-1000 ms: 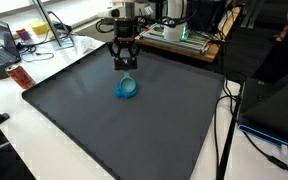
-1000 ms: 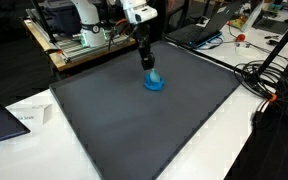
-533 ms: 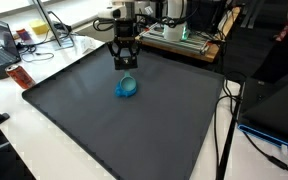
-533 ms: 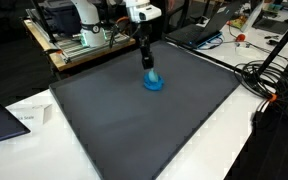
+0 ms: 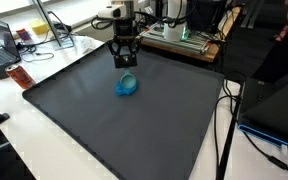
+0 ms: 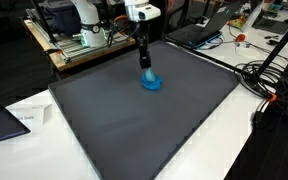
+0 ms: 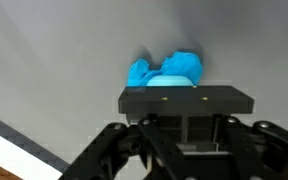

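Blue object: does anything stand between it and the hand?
Something visible does. The hand sits right above the blue object on the dark mat, and a pale teal item shows between them.

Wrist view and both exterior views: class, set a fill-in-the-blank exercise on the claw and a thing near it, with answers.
1. The small crumpled thing on the mat is coloured ____.
2. The dark mat lies on a ____ table.
3. The claw is close to the crumpled thing, and its jaws are ____.
Missing words: blue; white; half open.
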Robot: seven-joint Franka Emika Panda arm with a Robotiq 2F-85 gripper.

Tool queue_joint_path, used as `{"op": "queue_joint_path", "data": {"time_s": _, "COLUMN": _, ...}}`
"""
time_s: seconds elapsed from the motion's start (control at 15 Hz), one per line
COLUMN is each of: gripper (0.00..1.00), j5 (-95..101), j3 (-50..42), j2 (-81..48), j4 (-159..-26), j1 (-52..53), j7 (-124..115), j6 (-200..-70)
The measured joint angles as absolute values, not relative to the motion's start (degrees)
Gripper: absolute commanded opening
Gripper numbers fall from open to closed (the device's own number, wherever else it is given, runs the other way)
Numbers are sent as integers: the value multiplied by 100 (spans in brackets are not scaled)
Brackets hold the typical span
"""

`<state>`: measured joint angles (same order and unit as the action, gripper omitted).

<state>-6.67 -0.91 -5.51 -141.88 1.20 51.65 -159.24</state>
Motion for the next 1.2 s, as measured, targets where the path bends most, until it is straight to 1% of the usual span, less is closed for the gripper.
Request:
{"op": "queue_joint_path", "data": {"time_s": 0.53, "gripper": 22, "j5": -565, "j3": -89, "j2": -430, "j4": -14204, "j1": -27, "j7": 5168, "j6": -15517}}
{"op": "queue_joint_path", "data": {"time_s": 1.2, "gripper": 22, "j5": -560, "j3": -98, "j2": -377, "j4": -14251, "j1": -119, "j7": 5168, "j6": -15402}}
